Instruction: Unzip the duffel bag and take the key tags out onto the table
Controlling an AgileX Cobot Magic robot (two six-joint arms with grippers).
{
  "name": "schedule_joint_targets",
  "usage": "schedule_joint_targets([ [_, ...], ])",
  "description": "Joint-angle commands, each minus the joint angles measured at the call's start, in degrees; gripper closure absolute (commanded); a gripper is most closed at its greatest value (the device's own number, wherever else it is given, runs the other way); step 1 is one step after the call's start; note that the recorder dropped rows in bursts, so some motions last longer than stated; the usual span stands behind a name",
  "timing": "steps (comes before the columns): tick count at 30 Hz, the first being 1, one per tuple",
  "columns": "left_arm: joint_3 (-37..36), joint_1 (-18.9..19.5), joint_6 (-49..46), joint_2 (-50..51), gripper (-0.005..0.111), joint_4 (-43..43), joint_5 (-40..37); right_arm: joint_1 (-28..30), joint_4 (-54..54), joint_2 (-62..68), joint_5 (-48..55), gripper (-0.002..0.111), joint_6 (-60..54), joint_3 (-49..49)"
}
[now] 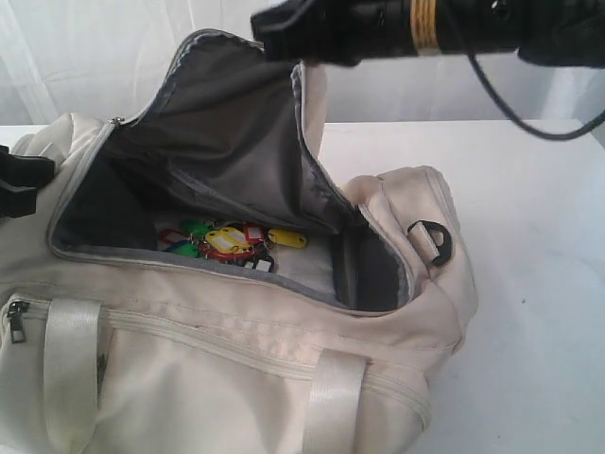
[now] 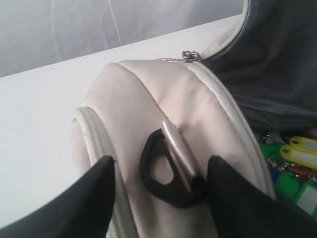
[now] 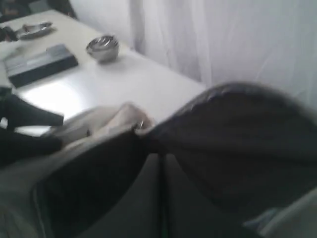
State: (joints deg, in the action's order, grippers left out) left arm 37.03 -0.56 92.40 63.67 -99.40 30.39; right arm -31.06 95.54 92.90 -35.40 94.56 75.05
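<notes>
One wide white tabletop [image 1: 529, 312] carries a cream-beige duffel bag [image 1: 236, 369], which lies unzipped with its main opening gaping. Its grey-lined top flap [image 1: 227, 123] stands raised, the upper edge free at the fingertips of the closed right end effector [image 1: 274, 38], which reaches in from above. At the opposite end of the bag, the left end effector [image 2: 161, 163] is spread wide, one black finger [image 2: 99, 198] on each side of the rounded end panel; the pictures do not show whether the fingers press the fabric. Inside on the grey lining, near the front edge of the opening, rests the bunch of key tags [image 1: 232, 241] in yellow, red, green and blue. A black D-ring [image 2: 146, 163] sits between the left fingers, and a small metal zipper pull [image 2: 189, 55] lies at the end of the zip just beyond it.
</notes>
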Motion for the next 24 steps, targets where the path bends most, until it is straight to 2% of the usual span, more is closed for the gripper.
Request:
schedule_joint_targets([
  [1,-0.42,-0.12,0.36,-0.1,0.048,-0.54,-0.2,0.0,4.41,4.07,-1.59,0.108,5.12,-3.27],
  [4,-0.42,-0.12,0.36,-0.1,0.048,-0.54,-0.2,0.0,4.41,6.76,1.49,0.108,3.68,-3.69],
  [6,-0.42,-0.12,0.36,-0.1,0.048,-0.54,-0.2,0.0,4.41,7.83,13.03,0.108,2.72,-3.79],
  [8,-0.42,-0.12,0.36,-0.1,0.048,-0.54,-0.2,0.14,4.41,7.93,31.45,0.108,2.72,-3.79],
  [10,-0.42,-0.12,0.36,-0.1,0.048,-0.54,-0.12,1.49,4.41,9.48,35.4,0.108,2.93,-3.79],
  [13,-0.42,-0.12,0.36,-0.1,0.048,-0.54,-0.02,2.58,4.41,10.51,21.32,0.108,3.12,-3.65],
  [14,-0.42,-0.12,0.36,-0.1,0.048,-0.54,-0.02,2.58,4.41,9.95,10.55,0.108,3.12,-3.04],
  [16,-0.42,-0.12,0.36,-0.1,0.048,-0.54,-0.15,2.58,4.41,9.6,-1.3,0.108,0.39,-2.92],
  [20,-0.42,-0.12,0.36,-0.1,0.048,-0.54,-0.02,2.47,4.41,9.71,-10.05,0.093,1.25,-3.16],
  [24,-0.42,-0.12,0.36,-0.1,0.048,-0.54,-0.02,1.34,4.41,10.19,-12.03,0.069,2.89,-3.69],
])
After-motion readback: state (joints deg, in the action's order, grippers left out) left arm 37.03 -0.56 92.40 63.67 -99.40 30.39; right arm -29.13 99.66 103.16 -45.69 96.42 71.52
